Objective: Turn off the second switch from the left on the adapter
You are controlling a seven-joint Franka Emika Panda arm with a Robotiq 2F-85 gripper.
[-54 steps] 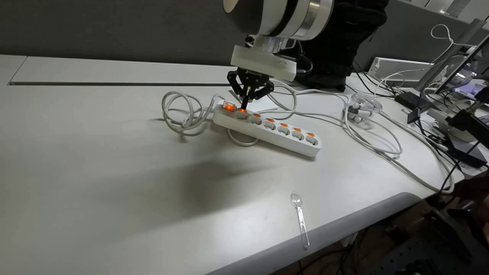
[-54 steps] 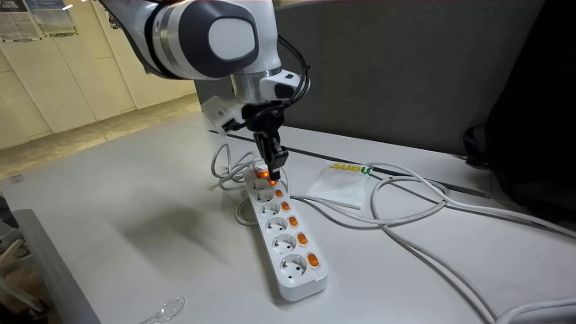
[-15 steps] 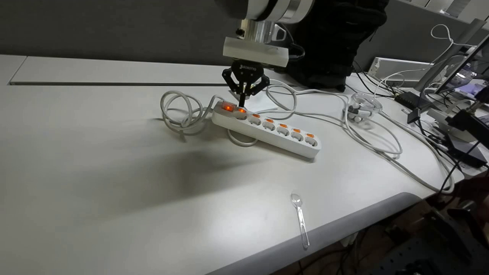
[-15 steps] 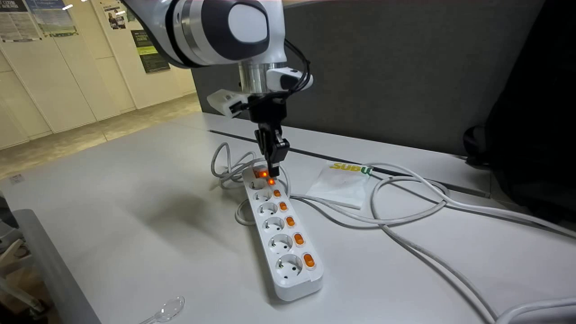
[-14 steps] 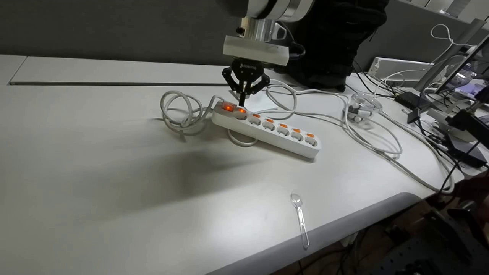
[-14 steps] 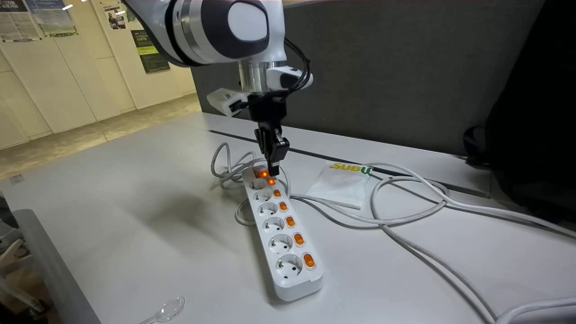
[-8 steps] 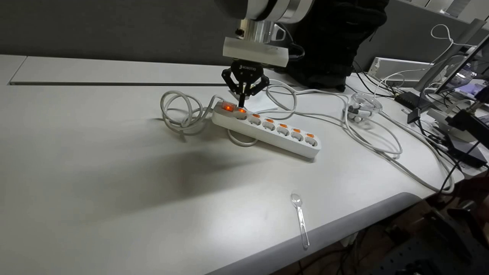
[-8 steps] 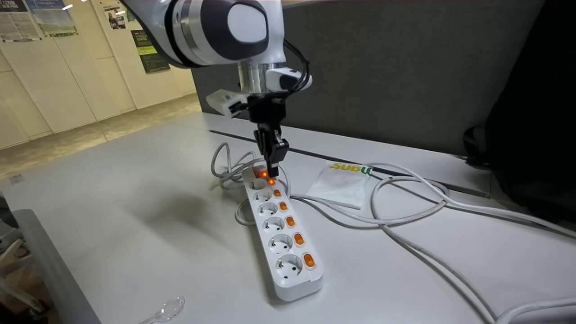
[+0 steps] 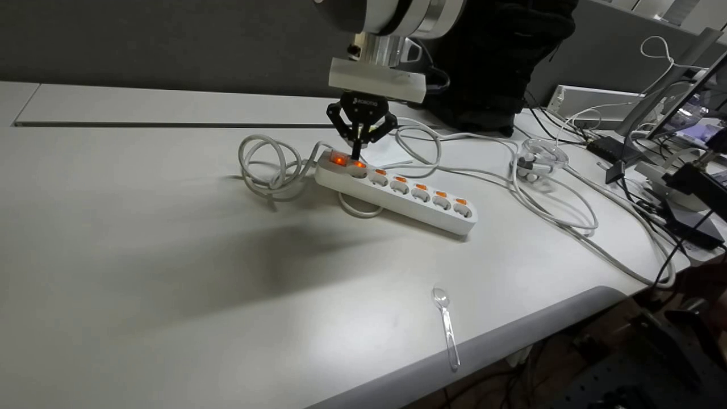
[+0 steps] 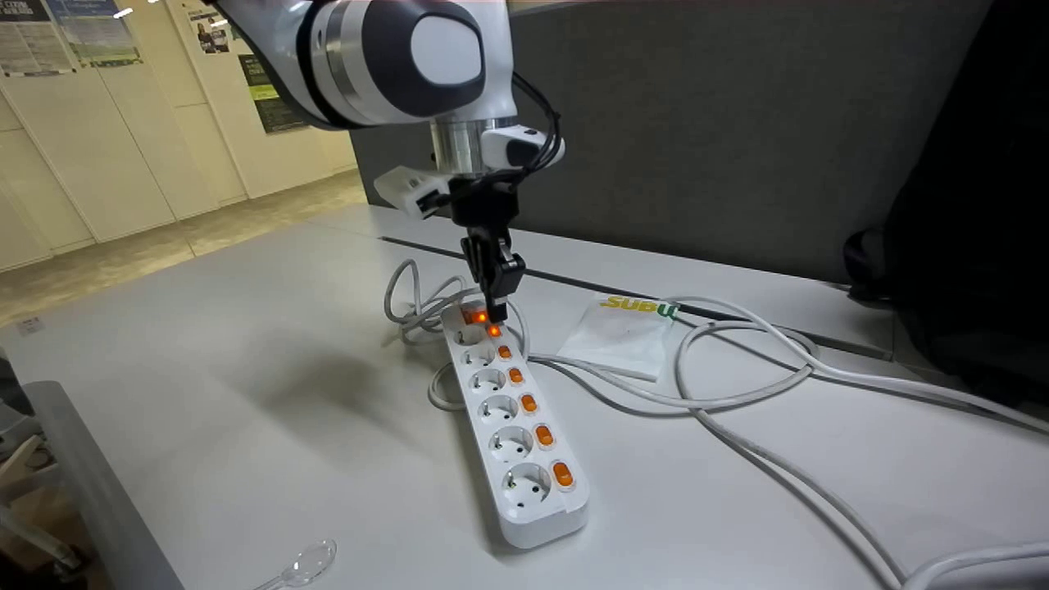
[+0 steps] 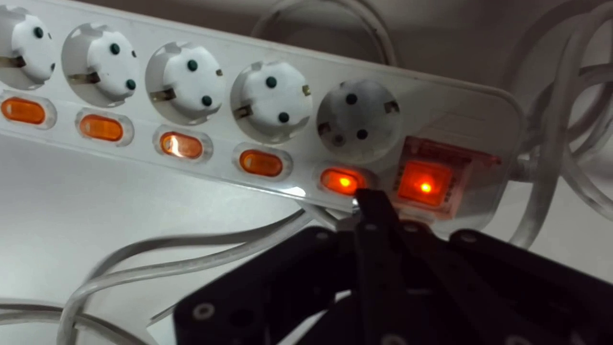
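In the wrist view the white plastic power strip [image 11: 304, 151] has one end cut off. The black two-finger gripper [image 11: 372, 196] hides some of the strip's edge beside the lit orange oval switch [image 11: 341, 181]; whether it touches the strip cannot be told. In an exterior view the clear plastic spoon [image 10: 307, 564], well apart from the strip, has its handle cut off.

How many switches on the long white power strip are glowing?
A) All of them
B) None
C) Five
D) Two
D: the big square switch at the cable end of the power strip and the small switch next to it shine bright, while the other switches look unlit in both exterior views.
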